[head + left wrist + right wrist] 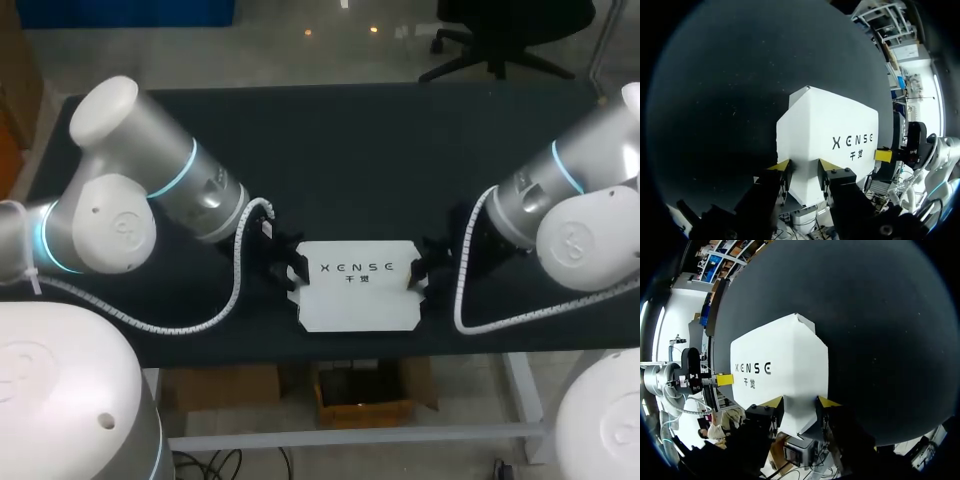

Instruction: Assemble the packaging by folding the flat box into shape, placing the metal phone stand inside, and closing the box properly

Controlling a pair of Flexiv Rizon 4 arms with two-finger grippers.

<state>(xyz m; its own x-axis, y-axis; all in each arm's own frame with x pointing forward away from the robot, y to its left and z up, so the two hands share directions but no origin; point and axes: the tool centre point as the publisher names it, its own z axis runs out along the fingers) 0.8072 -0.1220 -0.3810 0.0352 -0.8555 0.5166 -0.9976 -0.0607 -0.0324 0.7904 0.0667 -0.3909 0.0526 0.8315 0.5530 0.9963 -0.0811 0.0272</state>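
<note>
The folding step is in hand, and by my judgement it has barely begun. The white box (355, 285) lies on the dark table (330, 140), stretched between the two pincers with its printed panel up and one end at each. The left pincer (805, 167) stands about a third open. The near end of the box sits between its yellow tips, and both tips press the card from either side. This is a pinch on the end, not a wide hold. The right pincer (800, 402) grips the opposite end the same way, its jaws slightly farther apart and clamped on the card. From each wrist, the other pincer shows as a yellow tip just past the far end of the box.

Ahead of each pincer a crease runs along the box, and a narrower panel falls away beside the printed one. The box is partly raised into shape and does not lie flat.

The next move likely needs both arms working together to square the panels up without buckling the thin card or tearing the end flaps.

The metal phone stand shows in no view, so it must be found before loading. A white coiled cable (190, 327) trails on the table behind the left pincer and a second cable (500, 325) behind the right. Neither crosses the box.
</note>
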